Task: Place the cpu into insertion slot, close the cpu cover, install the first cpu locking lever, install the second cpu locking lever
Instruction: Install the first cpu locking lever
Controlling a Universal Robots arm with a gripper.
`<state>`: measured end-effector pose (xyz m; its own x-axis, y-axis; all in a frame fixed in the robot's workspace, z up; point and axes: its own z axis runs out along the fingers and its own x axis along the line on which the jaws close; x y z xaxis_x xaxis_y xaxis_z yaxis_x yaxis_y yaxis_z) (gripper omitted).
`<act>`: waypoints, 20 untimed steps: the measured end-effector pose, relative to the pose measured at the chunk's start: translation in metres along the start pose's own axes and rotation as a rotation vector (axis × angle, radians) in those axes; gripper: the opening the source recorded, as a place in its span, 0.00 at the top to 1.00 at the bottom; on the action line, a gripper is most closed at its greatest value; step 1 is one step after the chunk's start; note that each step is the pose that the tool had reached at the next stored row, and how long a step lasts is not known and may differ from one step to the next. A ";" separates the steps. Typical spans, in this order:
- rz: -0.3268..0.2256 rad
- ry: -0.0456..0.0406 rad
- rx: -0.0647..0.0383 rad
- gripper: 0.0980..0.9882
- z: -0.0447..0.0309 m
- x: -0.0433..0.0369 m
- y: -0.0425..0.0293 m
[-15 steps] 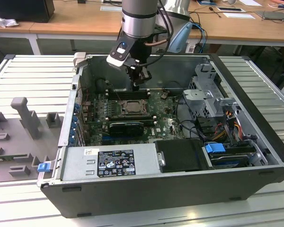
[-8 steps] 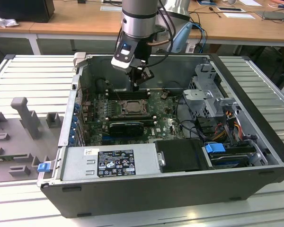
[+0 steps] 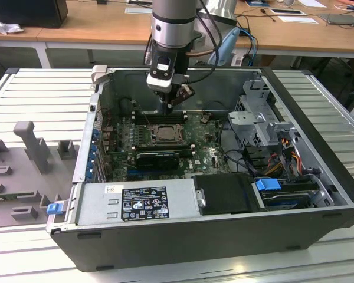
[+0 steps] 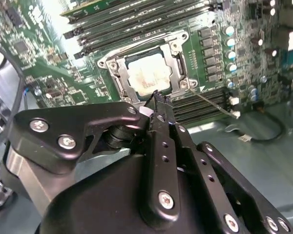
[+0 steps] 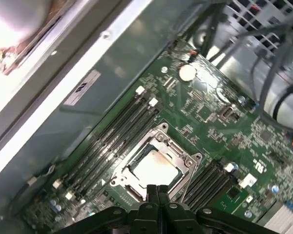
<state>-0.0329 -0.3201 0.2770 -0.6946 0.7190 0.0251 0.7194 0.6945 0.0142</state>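
The cpu lies seated, its pale metal top showing through the cut-out of the cpu cover, which rests flat over it in both wrist views. The insertion slot that holds them sits in the upper middle of the exterior view, a little toward the exterior view's left, on the green board. A thin locking lever leaves one corner of the cover. Its long axis slants away from the socket across the neighbouring memory slots, and I cannot tell whether it is hooked down.

The hand has its fingertips pressed together, narrow, with nothing visible between them. In the second wrist view the tips meet the cover's near edge, around its middle, well short of the corner where the lever starts. Whether they touch the metal I cannot tell. In the exterior view the hand hangs directly over the slot's far side, pointing down into the open computer case.

So the slot lies just beneath and ahead of the tips, and the middle of the cover's near edge is the nearest part to them. By my reading, the placing and the cover are done and the levers are the work in hand.

The case rests on a slatted tabletop
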 end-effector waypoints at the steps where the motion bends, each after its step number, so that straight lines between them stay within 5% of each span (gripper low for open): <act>1: -0.025 0.0001 0.000 0.99 0.0000 0.0000 0.0000; 20: -0.419 -0.0009 0.004 0.99 0.0005 0.0000 0.0000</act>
<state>-0.0329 -0.3201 0.2764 -0.9272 0.3742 0.0171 0.3744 0.9270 0.0195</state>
